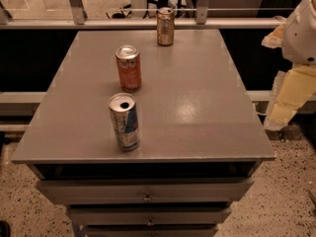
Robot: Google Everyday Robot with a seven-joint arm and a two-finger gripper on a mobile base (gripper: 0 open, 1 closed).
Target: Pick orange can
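Claw [280, 113] hangs off the worktop's [197, 107] right edge; it is fully open.
Orange can [165, 26] upright, well left of and beyond claw, untouched.

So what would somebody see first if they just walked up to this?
Three cans stand upright in a loose line down the grey table: the orange can at the far edge, a red-orange can in the middle, and a tall silver-and-blue can, opened, nearest the front. The robot's gripper hangs off to the right, beyond the table's edge, touching nothing.
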